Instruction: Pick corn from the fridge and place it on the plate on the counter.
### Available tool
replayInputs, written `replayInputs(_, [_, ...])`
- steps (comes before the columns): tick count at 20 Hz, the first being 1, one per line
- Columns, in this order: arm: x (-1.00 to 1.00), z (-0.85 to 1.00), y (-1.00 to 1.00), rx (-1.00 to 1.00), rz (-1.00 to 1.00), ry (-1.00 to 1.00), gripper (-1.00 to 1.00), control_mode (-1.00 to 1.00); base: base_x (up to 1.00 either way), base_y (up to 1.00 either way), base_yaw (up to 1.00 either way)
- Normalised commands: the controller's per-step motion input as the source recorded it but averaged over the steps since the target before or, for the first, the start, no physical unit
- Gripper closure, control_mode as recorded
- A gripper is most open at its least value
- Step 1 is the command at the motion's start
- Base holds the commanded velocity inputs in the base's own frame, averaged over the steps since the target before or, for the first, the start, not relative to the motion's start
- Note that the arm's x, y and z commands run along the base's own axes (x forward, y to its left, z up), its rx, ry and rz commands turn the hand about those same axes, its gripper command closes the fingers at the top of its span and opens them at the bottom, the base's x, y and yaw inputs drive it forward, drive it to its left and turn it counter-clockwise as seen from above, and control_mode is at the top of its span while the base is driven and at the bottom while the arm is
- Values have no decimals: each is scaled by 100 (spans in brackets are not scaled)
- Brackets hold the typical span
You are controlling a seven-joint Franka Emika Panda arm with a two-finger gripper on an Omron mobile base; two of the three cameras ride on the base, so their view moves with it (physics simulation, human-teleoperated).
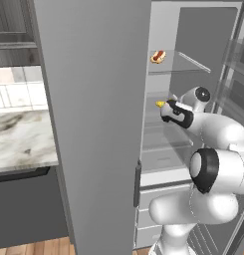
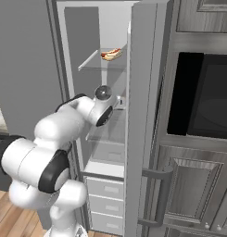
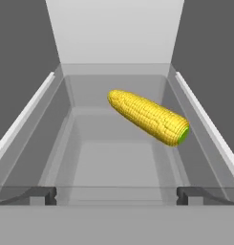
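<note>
Two foods lie inside the fridge [image 1: 93,124], and we take its wide flat grey door as our landmark. To the left of this door we see the desk [image 1: 21,139], a veined marble top over dark cabinets; the plate is not seen from here. To the right of the door, on an upper glass shelf [image 1: 185,62], rests the hot dog [image 1: 158,56], red and tan. One shelf lower, the corn [image 3: 149,117] lies on clear glass, a short yellow cob with bumpy kernels and a green tip, turned at an angle. Our tool [image 3: 116,195] is spread wide just in front of the corn and holds nothing.

We judge that the main risk is the round, hard cob on smooth glass: if the fingers close across its slanted body, it may roll or slip away toward the back wall. The arm also works inside a narrow white compartment, so the wrist could strike the shelf edge.
</note>
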Motion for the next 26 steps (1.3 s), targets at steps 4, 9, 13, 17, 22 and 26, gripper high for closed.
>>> replayInputs(4, [44, 1, 0, 0, 0, 0, -100, -100, 0, 0, 0])
replayInputs(9, [42, 0, 0, 0, 0, 0, -100, -100, 0, 0, 0])
replayInputs(13, [46, 0, 0, 0, 0, 0, -100, -100, 0, 0, 0])
replayInputs(17, [43, 0, -1, -1, 0, 0, -100, -100, 0, 0, 0])
replayInputs(22, [26, -1, -18, 0, 0, 0, -100, -100, 0, 0, 0])
replayInputs(26, [20, -8, -25, 0, 0, 0, -100, -100, 0, 0, 0])
